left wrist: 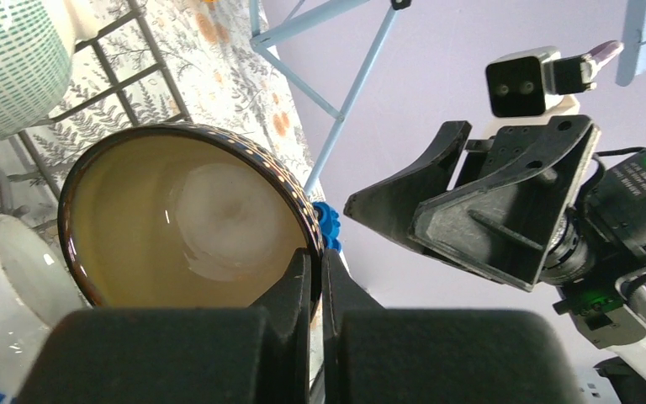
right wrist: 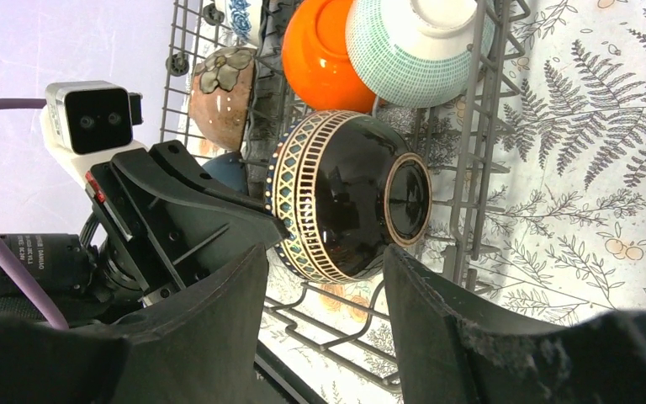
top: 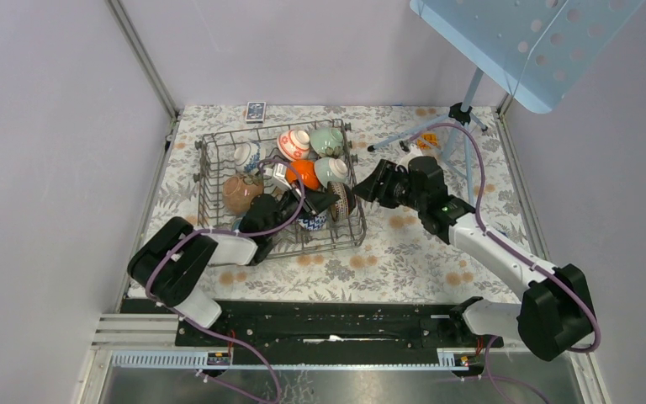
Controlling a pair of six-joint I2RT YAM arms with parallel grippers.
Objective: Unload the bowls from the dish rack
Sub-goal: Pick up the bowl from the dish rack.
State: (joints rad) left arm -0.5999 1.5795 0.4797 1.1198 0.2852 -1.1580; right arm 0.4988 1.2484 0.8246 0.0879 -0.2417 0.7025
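The grey wire dish rack point(top: 205, 180) holds several bowls. My left gripper point(left wrist: 315, 271) is shut on the rim of a black bowl with a gold lattice band point(left wrist: 187, 225), held tilted on its side at the rack's right front corner point(top: 342, 200). My right gripper point(right wrist: 324, 290) is open, its fingers point(right wrist: 219, 324) either side of that black bowl's point(right wrist: 346, 195) lower curve, not touching. In the top view the right gripper point(top: 363, 188) sits just right of the rack. An orange bowl point(right wrist: 324, 59), a green-patterned one point(right wrist: 416, 42) and a brown flowered one point(right wrist: 223, 91) stay in the rack.
More bowls lie at the rack's back: red-and-white point(top: 294, 143), pale green point(top: 328, 139), blue-and-white point(top: 246, 155). A blue stand's tripod legs point(top: 412, 135) reach onto the flowered table behind the right arm, under a perforated blue panel point(top: 521, 38). A small card box point(top: 255, 110) lies by the back wall.
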